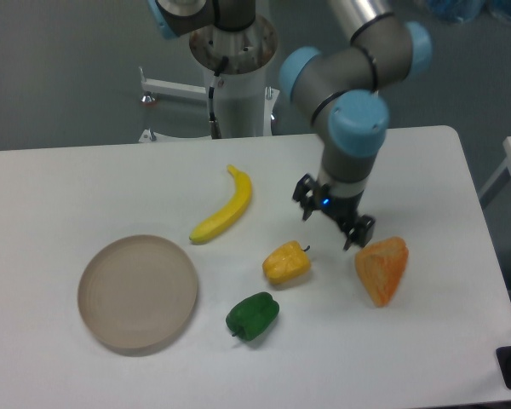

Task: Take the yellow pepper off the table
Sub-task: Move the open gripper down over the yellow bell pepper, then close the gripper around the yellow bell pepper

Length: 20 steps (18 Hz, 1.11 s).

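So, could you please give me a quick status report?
Claw open, empty, above table. Yellow pepper untouched, lower left of claw. Orange wedge close by, not blocking.

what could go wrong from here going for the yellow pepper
The open gripper sits between the yellow pepper and the orange wedge, so descending here would miss the pepper or bump the wedge. The pepper is glossy and lobed and may slip. The green pepper lies close and could be nudged.
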Motion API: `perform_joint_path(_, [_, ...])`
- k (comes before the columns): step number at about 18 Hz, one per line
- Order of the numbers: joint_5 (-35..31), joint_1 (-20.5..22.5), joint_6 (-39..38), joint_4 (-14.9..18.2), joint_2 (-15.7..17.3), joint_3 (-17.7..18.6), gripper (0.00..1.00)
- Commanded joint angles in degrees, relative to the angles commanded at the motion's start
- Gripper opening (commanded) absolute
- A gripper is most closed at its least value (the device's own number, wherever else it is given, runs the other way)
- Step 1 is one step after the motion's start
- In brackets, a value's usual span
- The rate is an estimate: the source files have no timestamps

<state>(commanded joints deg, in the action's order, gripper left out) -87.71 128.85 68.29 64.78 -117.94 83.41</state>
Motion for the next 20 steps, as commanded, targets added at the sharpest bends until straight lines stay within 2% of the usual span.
perform_joint_path(4, [-0.1,-1.1,0.4,-0.2,-1.8,-0.2,1.00])
perform_joint_path(11, [-1.3,-2.3,0.4,-0.4,-3.3,0.3,1.00])
perform_joint_path(14, [-2.5,-2.6,0.4,-0.5,-3.6,1.8,1.00])
perform_joint_path(15, [-2.9,-2.6,0.4,-0.5,-3.5,2.2,0.94])
perform_joint_path(16, [-3.0,-2.6,0.4,-0.4,-3.4,2.4,0.76])
perform_joint_path(17, [-3.0,-2.6,0.4,-0.1,-3.2,2.4,0.39])
perform_joint_path(18, [-3.0,-2.6,0.4,-0.1,-3.1,2.4,0.24])
perform_joint_path(19, [-2.8,-2.5,0.4,0.0,-2.9,2.3,0.15])
perform_joint_path(20, [-2.7,-2.5,0.1,0.1,-2.8,2.2,0.14])
